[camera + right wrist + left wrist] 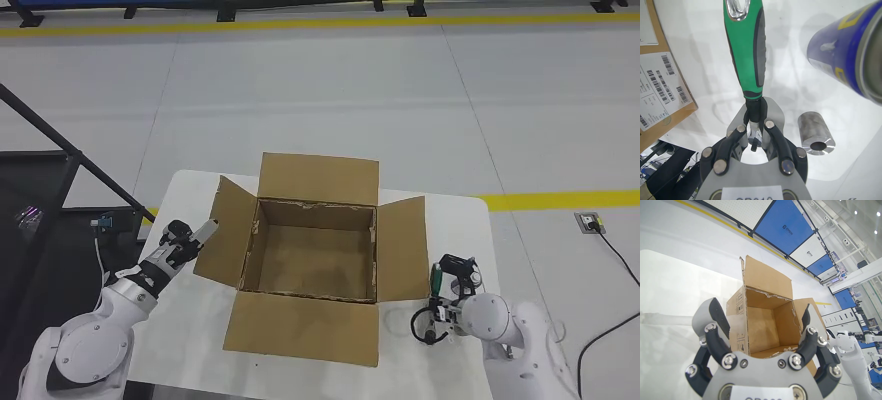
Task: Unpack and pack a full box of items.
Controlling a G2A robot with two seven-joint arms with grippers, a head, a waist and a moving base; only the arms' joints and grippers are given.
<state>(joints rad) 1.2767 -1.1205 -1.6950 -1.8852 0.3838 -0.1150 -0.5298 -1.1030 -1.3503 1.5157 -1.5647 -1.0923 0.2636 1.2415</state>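
An open cardboard box [312, 262] stands mid-table with all flaps spread; its inside [764, 328] shows bare cardboard. My left gripper [196, 236] hovers by the box's left flap, open with nothing between its fingers [719, 317], and faces the box mouth. On the box's right side, low over the table, my right gripper [754, 115] is shut on the metal neck of a green-handled ratchet wrench [748, 47]. The handle points away from the gripper. In the top view the wrench [435, 292] sits beside the right flap.
A blue spray can [844, 51] stands on the white table [190, 200] close to the right gripper, and a short steel cylinder with a bore [814, 132] stands beside it. The right flap with barcode labels [660, 83] is close. A black frame [50, 190] stands left of the table.
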